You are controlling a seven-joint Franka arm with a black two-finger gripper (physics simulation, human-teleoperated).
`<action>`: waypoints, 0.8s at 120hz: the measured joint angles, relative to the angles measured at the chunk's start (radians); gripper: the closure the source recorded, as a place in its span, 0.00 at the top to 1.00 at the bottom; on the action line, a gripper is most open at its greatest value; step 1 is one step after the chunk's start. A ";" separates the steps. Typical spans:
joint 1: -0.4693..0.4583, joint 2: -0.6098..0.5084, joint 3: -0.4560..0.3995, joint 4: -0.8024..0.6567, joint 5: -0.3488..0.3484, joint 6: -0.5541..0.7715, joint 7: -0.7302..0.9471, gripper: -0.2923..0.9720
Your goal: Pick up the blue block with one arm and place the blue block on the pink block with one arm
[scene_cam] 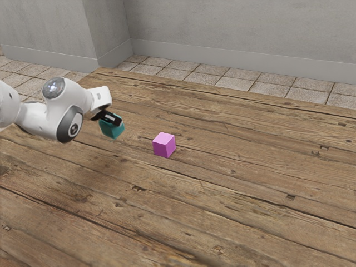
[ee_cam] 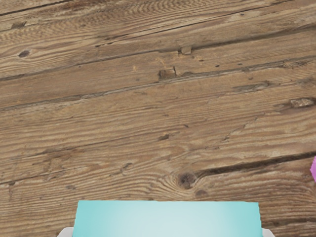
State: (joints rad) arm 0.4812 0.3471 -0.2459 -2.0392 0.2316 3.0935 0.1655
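Blue block (scene_cam: 114, 132) hangs — apparently pinched — between the black fingers (scene_cam: 110, 118).

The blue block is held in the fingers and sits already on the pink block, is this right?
No. The fingers hold the blue block, but it is not on the pink block: the exterior view shows it apart from it, toward that view's left.

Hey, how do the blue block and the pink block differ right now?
The blue block is teal-blue; the pink block is magenta. The blue block is clamped in the jaws, raised off the wooden table; the pink block rests on it, free. Both are cubes of similar size.
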 joint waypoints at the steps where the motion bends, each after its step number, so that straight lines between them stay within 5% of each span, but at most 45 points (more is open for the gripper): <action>1: -0.004 0.000 0.000 0.006 -0.002 -0.003 0.000 0.46; 42: -0.151 0.118 0.001 0.259 -0.052 -0.112 -0.003 0.46; 96: -0.206 0.212 0.007 0.344 -0.178 -0.141 -0.010 0.45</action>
State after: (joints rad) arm 0.2752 0.5593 -0.2391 -1.6955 0.0539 2.9523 0.1551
